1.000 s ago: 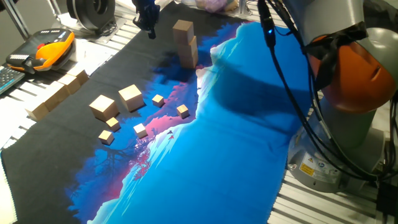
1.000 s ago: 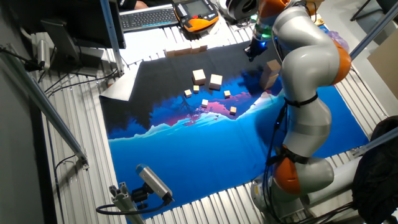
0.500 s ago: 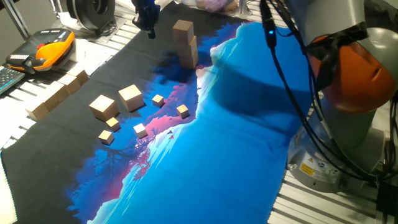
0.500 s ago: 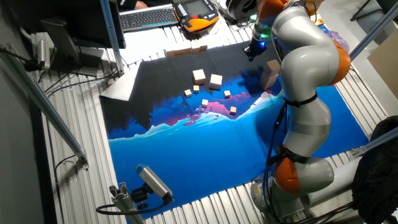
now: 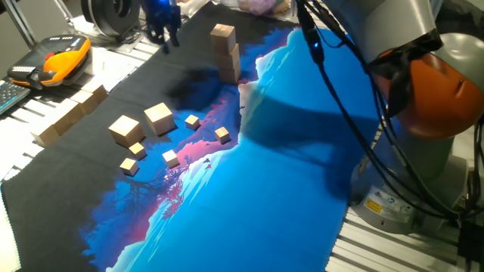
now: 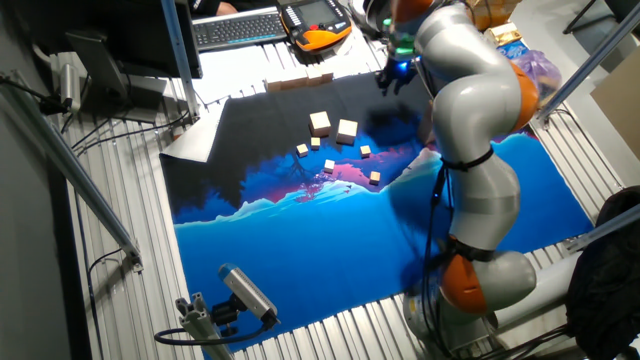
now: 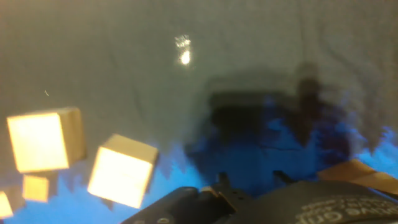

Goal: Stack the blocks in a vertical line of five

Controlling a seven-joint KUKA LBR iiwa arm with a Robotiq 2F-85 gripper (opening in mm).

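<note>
Three light-tan blocks stand stacked at the far edge of the cloth, the top one set slightly off. Two more blocks lie side by side on the black part at left. They also show in the other fixed view and in the hand view. My gripper hangs open and empty above the black cloth, left of the stack and far beyond the loose blocks. In the other fixed view the gripper shows, but the arm hides the stack.
Several tiny tan cubes lie around the two loose blocks. A row of wooden blocks lies at the cloth's left edge. An orange pendant and a keyboard sit beyond. The arm's base stands at right.
My gripper has moved left, away from the stack, still empty. The stack and loose blocks have not moved.
</note>
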